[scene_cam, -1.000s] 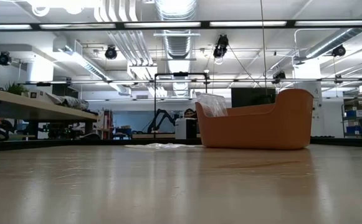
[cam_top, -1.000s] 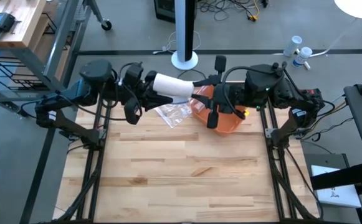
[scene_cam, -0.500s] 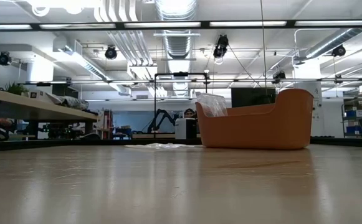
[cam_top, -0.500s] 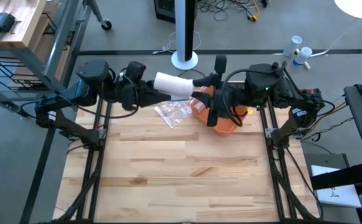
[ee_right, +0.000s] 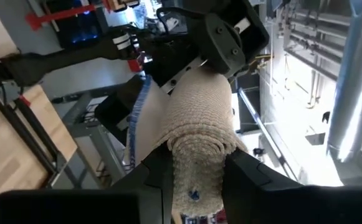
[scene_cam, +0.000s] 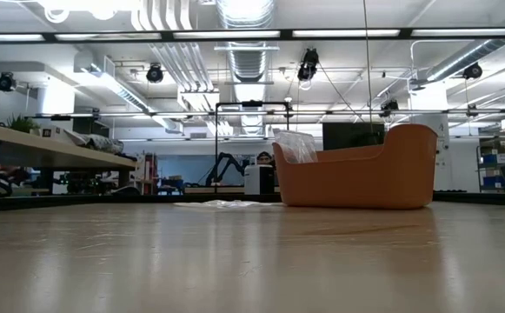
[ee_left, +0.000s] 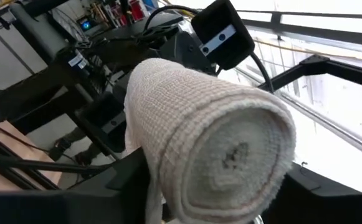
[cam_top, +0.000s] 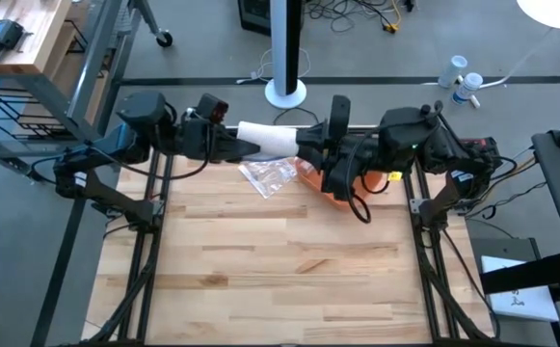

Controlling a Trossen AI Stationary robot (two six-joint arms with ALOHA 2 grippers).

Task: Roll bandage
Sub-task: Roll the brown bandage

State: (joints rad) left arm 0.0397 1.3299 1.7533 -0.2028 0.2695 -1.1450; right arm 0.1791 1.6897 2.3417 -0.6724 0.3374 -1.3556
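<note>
Bandage roll (cam_top: 268, 138) hangs above the table's far edge, between your two grippers. Your right gripper (cam_top: 304, 145) is clamped on one end of it. Your left gripper (cam_top: 246, 146) sits at the other end with its fingers parted beside the roll. Orange bin (cam_top: 342, 188) and clear wrapper (cam_top: 268, 173) lie below.

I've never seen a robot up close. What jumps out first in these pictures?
A rolled white bandage held in the air between the two dark arms, above the far edge of the wooden table. The right gripper pinches one end of the roll, while the left gripper sits at the other end. Just below lie an orange bin and a clear plastic wrapper.
</note>
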